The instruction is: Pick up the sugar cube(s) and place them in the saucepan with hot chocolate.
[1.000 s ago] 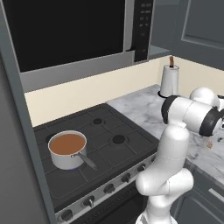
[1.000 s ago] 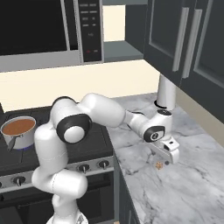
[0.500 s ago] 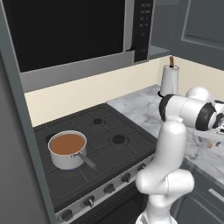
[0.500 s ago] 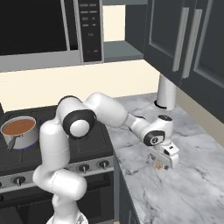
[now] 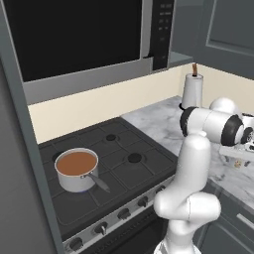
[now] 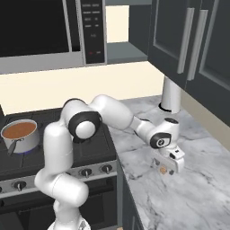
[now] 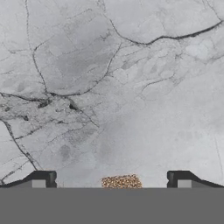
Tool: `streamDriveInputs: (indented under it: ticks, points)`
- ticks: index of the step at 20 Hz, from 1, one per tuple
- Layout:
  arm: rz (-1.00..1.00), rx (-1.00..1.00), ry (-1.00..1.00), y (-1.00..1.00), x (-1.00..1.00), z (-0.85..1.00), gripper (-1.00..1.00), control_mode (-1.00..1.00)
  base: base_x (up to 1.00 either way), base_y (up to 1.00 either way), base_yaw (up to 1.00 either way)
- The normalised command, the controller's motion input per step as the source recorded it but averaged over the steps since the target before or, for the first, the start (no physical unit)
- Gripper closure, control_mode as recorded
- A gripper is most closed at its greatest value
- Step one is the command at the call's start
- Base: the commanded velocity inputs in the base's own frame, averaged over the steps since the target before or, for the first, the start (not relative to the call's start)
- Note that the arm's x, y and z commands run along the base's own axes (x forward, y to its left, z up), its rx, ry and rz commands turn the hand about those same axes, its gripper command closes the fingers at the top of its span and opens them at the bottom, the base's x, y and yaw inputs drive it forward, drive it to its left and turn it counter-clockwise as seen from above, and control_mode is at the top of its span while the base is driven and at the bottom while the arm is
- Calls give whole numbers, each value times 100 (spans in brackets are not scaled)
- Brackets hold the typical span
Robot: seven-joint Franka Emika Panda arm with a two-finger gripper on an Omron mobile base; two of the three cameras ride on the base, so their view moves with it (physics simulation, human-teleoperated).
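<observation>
Sugar cube (image 7: 121,181), brown and speckled, lies on the marble counter (image 7: 131,87) midway between the gripper's (image 7: 114,180) widely spread fingertips (image 7: 43,178), untouched. Seen from the right base, the gripper (image 6: 167,165) hangs low over it. Farther off, the saucepan (image 5: 77,169) of hot chocolate sits on the stove (image 5: 119,163), well apart.

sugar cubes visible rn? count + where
1: a brown sugar cube lies on the marble counter, between the fingertips of the open gripper. Others may be hidden behind the hand.
</observation>
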Motion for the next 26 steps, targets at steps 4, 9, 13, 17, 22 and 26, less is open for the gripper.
streamDriveInputs:
  ticks: [4, 9, 13, 17, 22, 26]
  points:
    - [0, 0, 4, 0, -11, -2, -100, -100, 0, 0, 0]
    - [0, 2, 0, 0, -19, -1, -100, -100, 0, 0, 0]
    - [0, 7, -7, 0, -6, -6, -100, -100, 0, 0, 0]
    - [0, 2, -6, 7, 0, -9, -100, -100, 0, 0, 0]
    - [0, 4, -2, 4, 0, -15, -100, -100, 0, 0, 0]
    - [0, 4, 0, 2, 0, -17, 100, -100, 0, 0, 0]
